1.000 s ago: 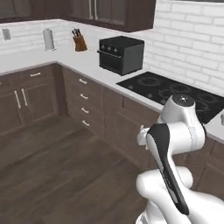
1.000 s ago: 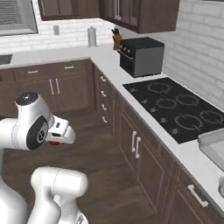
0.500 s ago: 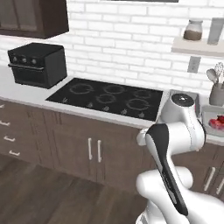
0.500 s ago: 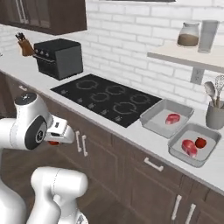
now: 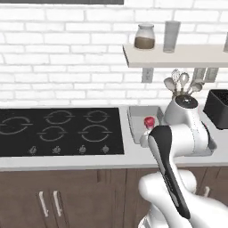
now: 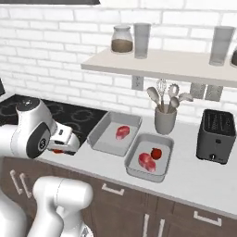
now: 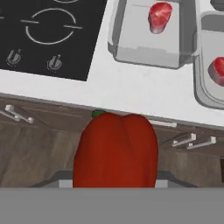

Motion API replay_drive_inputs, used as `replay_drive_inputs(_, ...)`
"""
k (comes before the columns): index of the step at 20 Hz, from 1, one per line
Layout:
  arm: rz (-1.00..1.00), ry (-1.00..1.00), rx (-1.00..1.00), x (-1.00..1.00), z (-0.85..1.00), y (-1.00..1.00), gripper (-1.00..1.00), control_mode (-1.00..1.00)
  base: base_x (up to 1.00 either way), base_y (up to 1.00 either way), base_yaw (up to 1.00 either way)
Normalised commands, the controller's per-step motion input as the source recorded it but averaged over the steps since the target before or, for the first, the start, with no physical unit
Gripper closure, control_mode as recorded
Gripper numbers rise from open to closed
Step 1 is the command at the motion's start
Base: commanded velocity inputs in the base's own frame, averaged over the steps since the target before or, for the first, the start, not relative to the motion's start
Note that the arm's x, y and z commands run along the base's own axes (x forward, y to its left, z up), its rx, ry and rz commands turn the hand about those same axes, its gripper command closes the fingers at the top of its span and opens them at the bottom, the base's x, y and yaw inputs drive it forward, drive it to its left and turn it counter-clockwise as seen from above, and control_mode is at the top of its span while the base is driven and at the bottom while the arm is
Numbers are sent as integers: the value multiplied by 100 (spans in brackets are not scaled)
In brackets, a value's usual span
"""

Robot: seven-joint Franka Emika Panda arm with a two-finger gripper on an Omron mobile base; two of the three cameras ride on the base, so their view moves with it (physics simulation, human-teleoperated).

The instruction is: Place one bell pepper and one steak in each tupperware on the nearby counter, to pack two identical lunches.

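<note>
Here, at far left, the black glass stovetop [image 6: 69, 115] with its ring markings lies flush in the white counter [image 7: 144, 94]. Just right of it, the white two-finger gripper [image 6: 59, 147] hangs over the counter's front edge, closed on a glossy bright-red bell pepper [image 7: 116, 151]; in the hand view the pepper sits directly in front of the camera, hiding the finger tips, with the dark wood cabinet fronts [image 7: 39, 140] below it. Further right, the first shallow light-grey rectangular tupperware [image 6: 114, 133] holds one flat pinkish-red steak [image 6: 122, 132] and no pepper. Touching its right side and slightly nearer the counter edge, the second alike tupperware [image 6: 149, 157] holds a second steak [image 6: 146, 161] with a second small red bell pepper [image 6: 156, 153] just beside it. Behind these stands a grey utensil holder [image 6: 165, 119] with spoons and a whisk, beneath a white wall shelf [image 6: 162, 65]. At far right sits a black toaster [image 6: 214, 136].
</note>
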Motion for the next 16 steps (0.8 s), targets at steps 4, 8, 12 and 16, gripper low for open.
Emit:
replay_drive_inputs(4, 0, 0, 0, 0, 0, 0, 100, 100, 92, 0, -48)
replay_drive_inputs(8, 0, 0, 0, 0, 0, 0, 100, 100, 2, 0, -14)
replay_drive_inputs(12, 0, 0, 0, 0, 0, 0, 100, 100, 0, -6, -6)
replay_drive_inputs(16, -2, 0, 0, 46, -5, 0, 100, -100, 0, 0, -1)
